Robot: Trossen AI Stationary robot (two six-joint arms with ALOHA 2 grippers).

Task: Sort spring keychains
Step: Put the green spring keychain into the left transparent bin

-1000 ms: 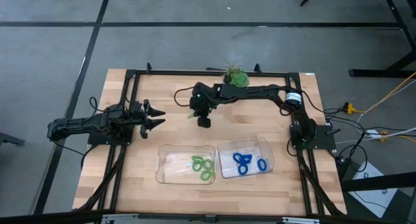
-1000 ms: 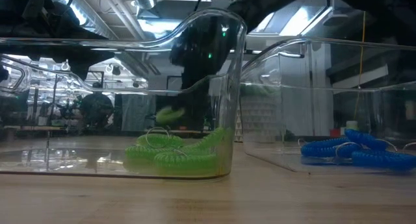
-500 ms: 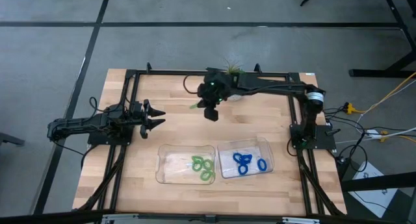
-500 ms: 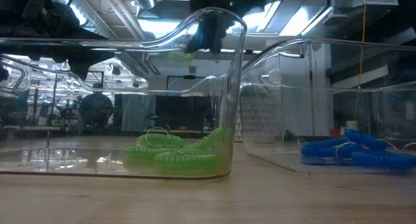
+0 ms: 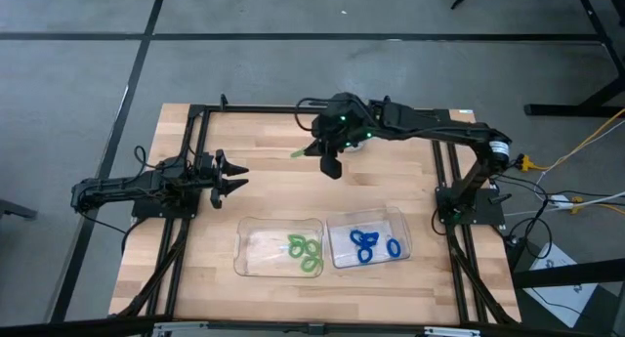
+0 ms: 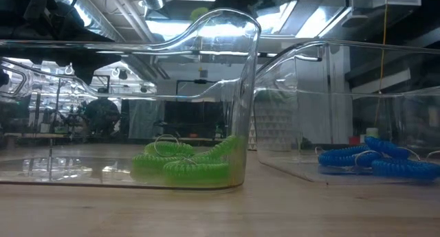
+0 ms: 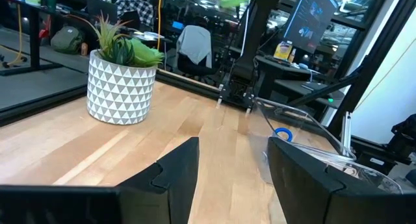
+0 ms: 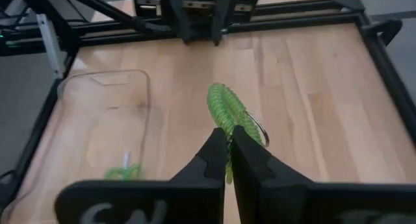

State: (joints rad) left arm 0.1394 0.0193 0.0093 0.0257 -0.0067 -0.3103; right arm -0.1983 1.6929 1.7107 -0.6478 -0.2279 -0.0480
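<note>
My right gripper [image 5: 330,165] hangs high over the far middle of the table, shut on a light green spring keychain [image 8: 225,107], which also shows beside it in the high view [image 5: 298,154]. More green spring keychains [image 5: 305,251] lie in the left clear tray [image 5: 256,241]. Blue ones [image 5: 371,244] lie in the right clear tray [image 5: 398,220]. My left gripper [image 5: 234,178] waits open at the table's left side, pointing level. My right gripper pinches the green coil [image 8: 227,134] between its two fingertips. The fingers slant down from the table's right side. Most of the coil sticks out past the fingertips, with its metal ring [image 8: 258,130] at one side. The keychain is clear of the table.
A potted plant in a white patterned pot [image 7: 120,81] stands at the far middle, mostly under my right arm in the high view. A black frame [image 5: 195,132] runs along the table's left, far and right sides. Bare wood [image 5: 264,195] lies between the arms and the trays.
My right gripper has risen well above the table and gone toward the right and far edges, staying shut. It has carried the green keychain up with it, to near the top of the low view.
</note>
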